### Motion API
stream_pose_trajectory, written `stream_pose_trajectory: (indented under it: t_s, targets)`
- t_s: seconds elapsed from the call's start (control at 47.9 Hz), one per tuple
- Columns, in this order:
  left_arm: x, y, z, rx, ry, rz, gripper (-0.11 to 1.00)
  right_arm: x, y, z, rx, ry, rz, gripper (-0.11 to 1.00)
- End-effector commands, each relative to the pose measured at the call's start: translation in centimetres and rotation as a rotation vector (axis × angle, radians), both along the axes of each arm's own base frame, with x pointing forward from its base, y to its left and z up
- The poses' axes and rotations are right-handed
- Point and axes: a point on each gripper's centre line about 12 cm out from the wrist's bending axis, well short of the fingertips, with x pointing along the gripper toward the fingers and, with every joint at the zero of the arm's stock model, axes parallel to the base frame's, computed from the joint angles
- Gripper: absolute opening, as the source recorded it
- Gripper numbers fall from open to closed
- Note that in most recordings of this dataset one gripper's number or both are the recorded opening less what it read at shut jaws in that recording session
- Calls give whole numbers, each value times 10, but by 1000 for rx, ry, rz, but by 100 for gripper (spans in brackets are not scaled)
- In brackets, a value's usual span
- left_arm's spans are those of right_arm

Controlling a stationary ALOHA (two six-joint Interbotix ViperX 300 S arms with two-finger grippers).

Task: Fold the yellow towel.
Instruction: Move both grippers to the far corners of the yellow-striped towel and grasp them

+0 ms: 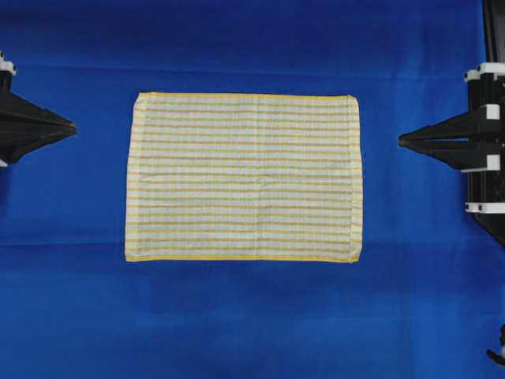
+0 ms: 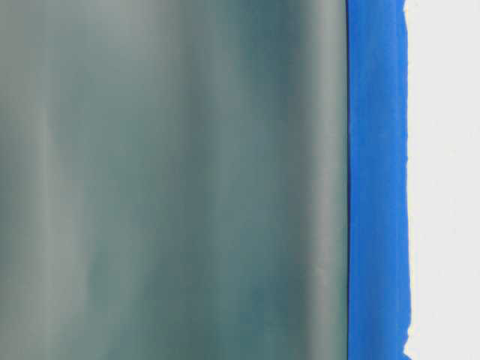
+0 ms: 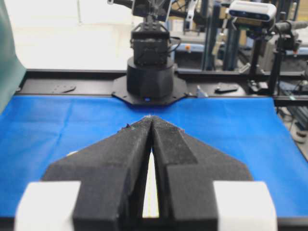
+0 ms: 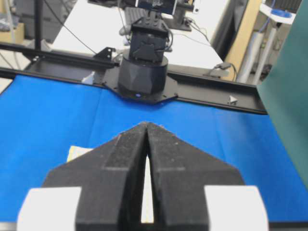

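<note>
The yellow towel [image 1: 244, 178] lies flat and fully spread in the middle of the blue table cover, white with yellow stripes and yellow hems. My left gripper [image 1: 73, 125] hovers at the left edge of the overhead view, shut and empty, well clear of the towel's left hem. At the right, my right gripper [image 1: 402, 140] is likewise shut with nothing in it, a short way off the towel's right hem. In the left wrist view the gripper [image 3: 152, 118] has its tips together, and a sliver of towel [image 3: 151, 192] shows below. The right wrist view shows the shut gripper [image 4: 146, 124] and a towel corner [image 4: 77, 152].
A blue cloth [image 1: 252, 316] covers the whole table. The opposite arm's black base [image 3: 149, 79] stands at the far edge in each wrist view. A dark green sheet [image 2: 172, 180] fills most of the table-level view, with a blue strip [image 2: 377, 180] beside it.
</note>
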Motion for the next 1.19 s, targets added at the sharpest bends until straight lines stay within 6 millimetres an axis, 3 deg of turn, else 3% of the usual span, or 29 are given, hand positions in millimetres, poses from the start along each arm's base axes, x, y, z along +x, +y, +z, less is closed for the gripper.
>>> stream_pose_trajectory:
  t_s: [0.0, 0.272, 0.522, 0.585, 0.648, 0.815, 0.878, 1.003, 1.17]
  targets:
    - [4, 1, -1, -60, 17, 7, 0, 2, 0, 6, 17, -12, 3, 0]
    - [7, 10, -8, -60, 51, 52, 0, 8, -8, -5, 97, 89, -41, 0]
    - [22, 33, -42, -83, 200, 157, 4, 11, -36, -29, 171, 215, -180, 1]
    - [27, 38, -53, -92, 242, 178, 19, 13, -43, -38, 185, 250, -213, 4]
    - [33, 44, -64, -100, 282, 199, 37, 16, -52, -51, 206, 302, -254, 16]
    - [49, 59, -98, -115, 382, 250, 82, 25, -76, -88, 263, 434, -359, 66]
    - [53, 66, -110, -122, 414, 273, 79, 27, -84, -102, 279, 479, -391, 74]
    - [58, 80, -136, -141, 485, 322, 70, 32, -98, -127, 297, 540, -443, 65]
    - [61, 93, -165, -161, 567, 366, 71, 34, -117, -162, 324, 617, -515, 64]
